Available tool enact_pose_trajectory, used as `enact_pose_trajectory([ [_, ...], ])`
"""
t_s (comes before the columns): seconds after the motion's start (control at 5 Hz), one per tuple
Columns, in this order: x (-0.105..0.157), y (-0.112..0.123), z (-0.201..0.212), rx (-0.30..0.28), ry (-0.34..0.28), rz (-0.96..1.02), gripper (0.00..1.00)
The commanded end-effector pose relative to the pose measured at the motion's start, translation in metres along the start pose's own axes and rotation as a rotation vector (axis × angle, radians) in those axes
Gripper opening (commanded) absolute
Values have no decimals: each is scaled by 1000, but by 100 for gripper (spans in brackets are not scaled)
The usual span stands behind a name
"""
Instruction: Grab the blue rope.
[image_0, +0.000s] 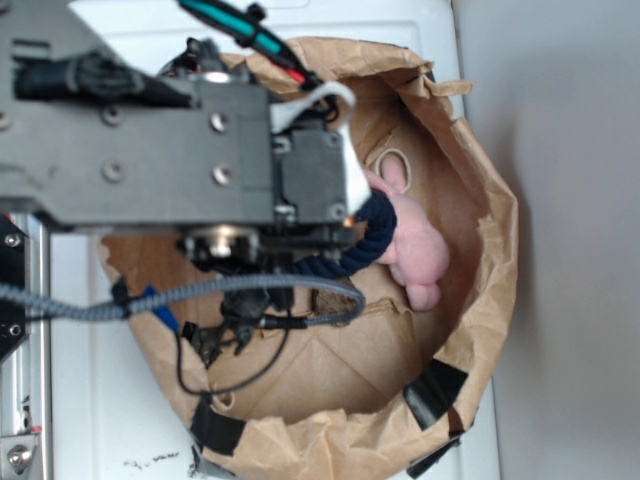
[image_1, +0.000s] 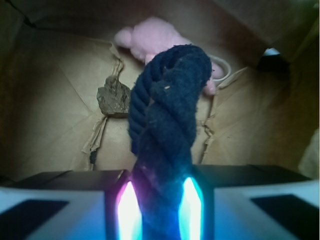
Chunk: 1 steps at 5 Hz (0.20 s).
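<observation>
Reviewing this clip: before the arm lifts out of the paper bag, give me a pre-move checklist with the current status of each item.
1. Blue rope sits between the claw fingers: ok, the wrist view shows it clamped on both sides.
2. Grip is centred on the rope's thickness: ok.
3. Pink plush toy free of the claw: ok in the wrist view, where it lies behind the rope.
4. Rope clear of the toy: cannot tell; they overlap in both views.
5. Rope's capped ends free of the paper bag: cannot tell, the arm hides them.
6. Grey cable clear of the rope: cannot tell; it crosses just beside it.
</observation>
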<state>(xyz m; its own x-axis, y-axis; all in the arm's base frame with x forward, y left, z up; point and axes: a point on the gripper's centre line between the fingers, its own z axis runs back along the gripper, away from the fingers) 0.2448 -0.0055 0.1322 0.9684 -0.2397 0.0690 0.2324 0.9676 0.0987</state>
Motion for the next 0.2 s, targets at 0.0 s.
enact_pose_trajectory([
  [0.0, 20, -3, 28, 35, -62, -20, 0],
])
